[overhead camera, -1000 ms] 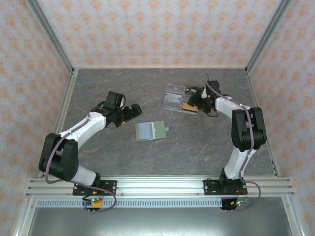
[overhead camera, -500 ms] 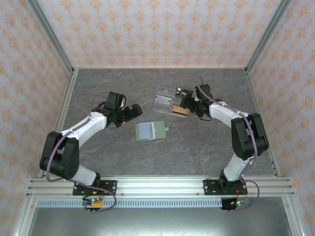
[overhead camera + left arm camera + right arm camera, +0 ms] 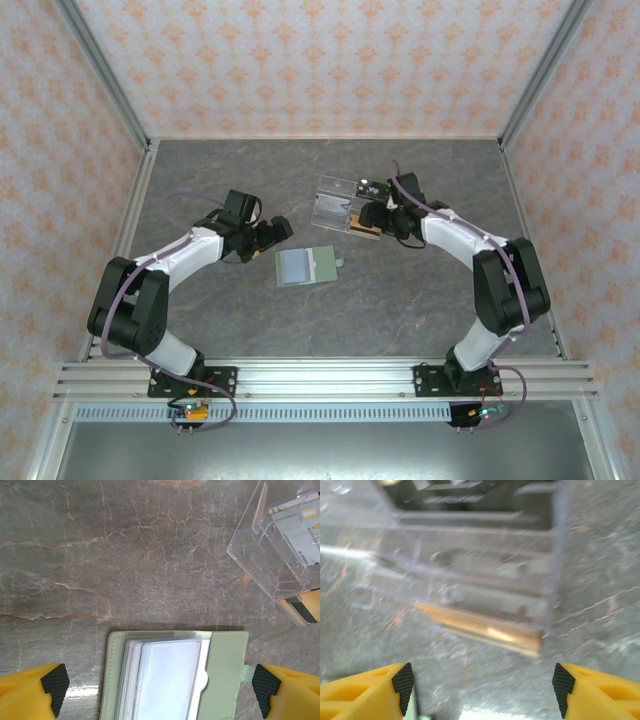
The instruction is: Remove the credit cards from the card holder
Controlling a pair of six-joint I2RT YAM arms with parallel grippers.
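Over the table's middle, the left gripper hangs wide open and empty, with the card holder lying unfolded at its five o'clock. The right gripper, jaws apart and empty, faces the clear acrylic stand at the holder's one o'clock. Likely step: reaching for a card. Next, pinch its edge.

Bare table lies all round the card holder; the acrylic stand stands near its far side.
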